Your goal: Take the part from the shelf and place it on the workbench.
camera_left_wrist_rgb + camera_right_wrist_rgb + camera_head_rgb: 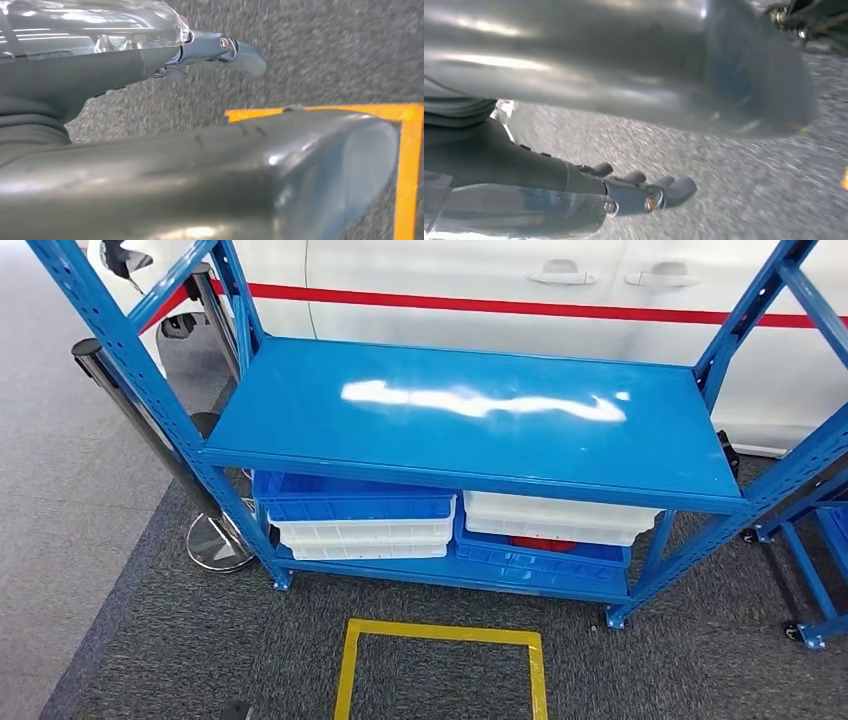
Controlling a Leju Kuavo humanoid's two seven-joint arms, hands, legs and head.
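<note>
Standing before: blue shelf (470,415), top board bare and glossy, with glare across it.
Lower level, left: blue bin (352,502) stacked on two white trays (362,539).
Lower level, right: white trays (555,520) resting on another blue bin (540,560); a red item (543,543) shows in the gap between them.
Part: cannot be identified with certainty; the red item under the right-hand trays is the only candidate, mostly hidden.
Floor: grey carpet (690,660) with a yellow taped square (441,665) in front of the shelf.
Left hand (220,50): hanging over the carpet beside a corner of the yellow tape, fingers extended and fairly straight, nothing in its hold.
Right hand (644,192): hanging over the carpet, fingers extended together, nothing in its hold; picture is blurred.
Behind shelf: white vehicle body (480,280) with a red stripe.
Left of shelf: chrome post (150,425) on a round base.
</note>
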